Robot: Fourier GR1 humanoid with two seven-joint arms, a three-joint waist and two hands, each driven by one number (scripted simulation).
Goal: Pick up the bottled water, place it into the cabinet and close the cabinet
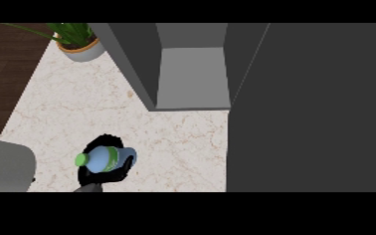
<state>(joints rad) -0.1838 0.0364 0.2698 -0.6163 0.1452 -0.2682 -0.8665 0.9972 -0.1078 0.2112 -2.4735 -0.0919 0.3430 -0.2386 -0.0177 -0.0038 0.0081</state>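
A: Hand status?
B: Left hand point(103, 178) sits low in the head view, fingers wrapped round the bottled water point(110, 159). Bottle's tipped, green cap point(81, 160) pointing lower-left, base twd the cabinet. Can't tell if it's off the counter point(176, 144).
A: R hand?
B: Not showing.
A: Cabinet?
B: Cabinet point(192, 74) is up and right of the hand, well apart, w/ its compartment open. The big dark panel point(301, 109) on the right is prob its open door.
A: So how to do the carry right?
B: IMO lift clear of the counter first, bring the bottle upright, then travel up-right twd the opening. Aim for the middle of the gap btw the left wall and the door edge, so neither bottle nor hand clips. Set it base down on the shelf floor, well in, so the door can swing past. Let go only once it stands.
A: Anything in the way?
B: No. Potted plant point(75, 42) is at the far corner, left of the cabinet, off the path.
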